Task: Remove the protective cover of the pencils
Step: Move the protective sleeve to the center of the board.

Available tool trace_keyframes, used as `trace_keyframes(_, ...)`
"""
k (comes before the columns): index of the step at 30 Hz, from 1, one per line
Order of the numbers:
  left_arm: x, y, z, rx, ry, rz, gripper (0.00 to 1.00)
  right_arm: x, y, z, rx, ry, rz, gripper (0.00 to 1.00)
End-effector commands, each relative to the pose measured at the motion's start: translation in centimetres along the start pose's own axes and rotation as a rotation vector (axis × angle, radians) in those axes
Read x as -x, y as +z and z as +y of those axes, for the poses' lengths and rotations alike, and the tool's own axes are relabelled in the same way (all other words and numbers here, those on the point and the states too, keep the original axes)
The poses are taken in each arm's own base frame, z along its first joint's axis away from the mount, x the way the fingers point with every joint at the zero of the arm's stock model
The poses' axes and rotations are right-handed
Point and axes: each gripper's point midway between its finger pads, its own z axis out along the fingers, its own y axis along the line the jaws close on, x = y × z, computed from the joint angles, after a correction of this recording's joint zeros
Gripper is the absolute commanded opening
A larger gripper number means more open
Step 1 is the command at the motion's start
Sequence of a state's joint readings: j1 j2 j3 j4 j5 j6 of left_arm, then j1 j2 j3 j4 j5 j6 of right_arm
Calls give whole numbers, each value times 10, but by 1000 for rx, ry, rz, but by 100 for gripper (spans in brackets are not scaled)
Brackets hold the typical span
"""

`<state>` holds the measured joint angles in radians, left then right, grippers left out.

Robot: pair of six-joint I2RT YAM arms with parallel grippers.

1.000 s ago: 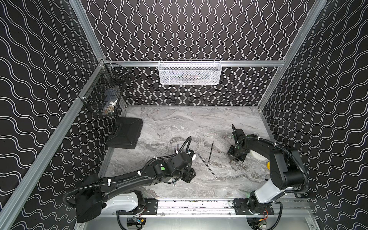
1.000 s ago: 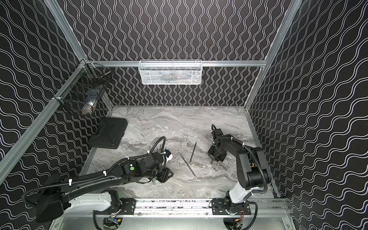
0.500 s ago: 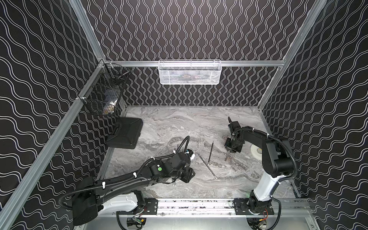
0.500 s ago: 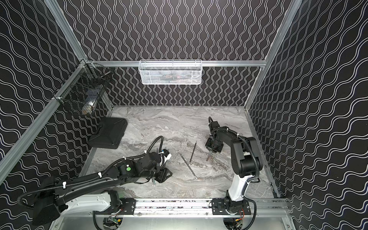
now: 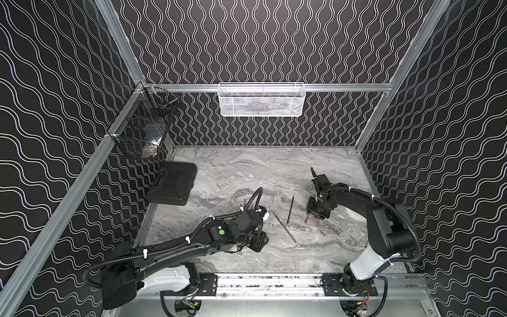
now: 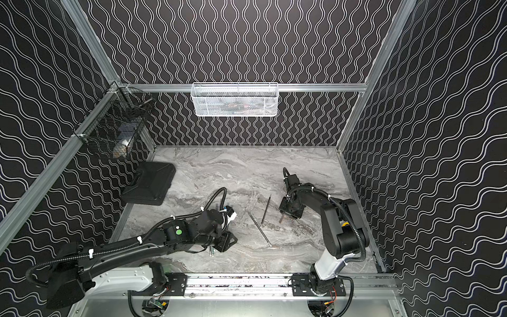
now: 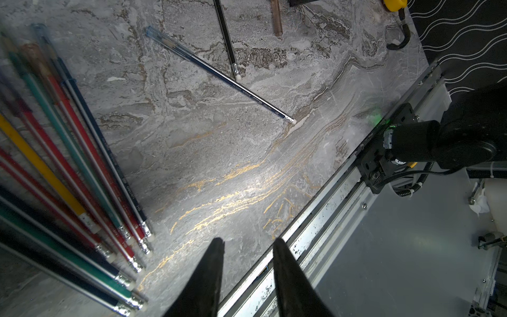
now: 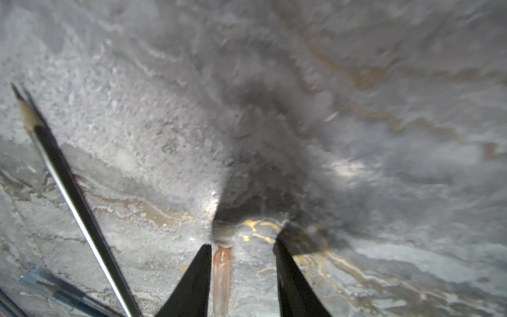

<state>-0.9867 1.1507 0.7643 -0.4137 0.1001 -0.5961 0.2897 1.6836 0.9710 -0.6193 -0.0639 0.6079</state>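
Now the right gripper (image 8: 242, 244) had widened its fingers, the translucent orange plastic cover (image 8: 221, 274) lying loose between them on the grey marbled table (image 8: 356, 109). The left gripper (image 7: 248, 241) gaped empty beside the thin coloured pencils (image 7: 82, 178); a black pencil (image 8: 76, 200) lay near the right fingers.

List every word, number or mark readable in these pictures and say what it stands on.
"HB": on the lone dark blue pencil, near its eraser end.
"HB": on the outermost dark blue pencil of the bundled pencils, near its ferrule.
The longer print beside each "HB": too small to read.
Top views and right wrist view: no legible text.
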Motion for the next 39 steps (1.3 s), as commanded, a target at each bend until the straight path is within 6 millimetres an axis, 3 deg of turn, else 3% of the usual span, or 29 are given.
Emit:
trace_keyframes(1, 8, -2, -5, -16, 22, -22, 35, -4, 1, 5, -10, 16, 5, 40)
trace_keyframes(9, 5, -7, -4, -13, 21, -24, 35, -19, 2, 16, -46, -14, 1, 39)
trace_keyframes(23, 5, -20, -2, -2, 37, -36, 35, -25, 30, 4, -137, 51, 35, 8)
trace_keyframes(28, 5, -19, -3, -3, 40, -31, 35, 5, 31, 0, -194, -17, 0, 4)
trace_keyframes(35, 6, -22, -3, -2, 40, -35, 35, 69, 24, 5, -294, -153, -136, 5)
trace_keyframes(39, 6, -21, -3, 0, 35, -32, 35, 85, 27, 10, -307, -215, -168, 6)
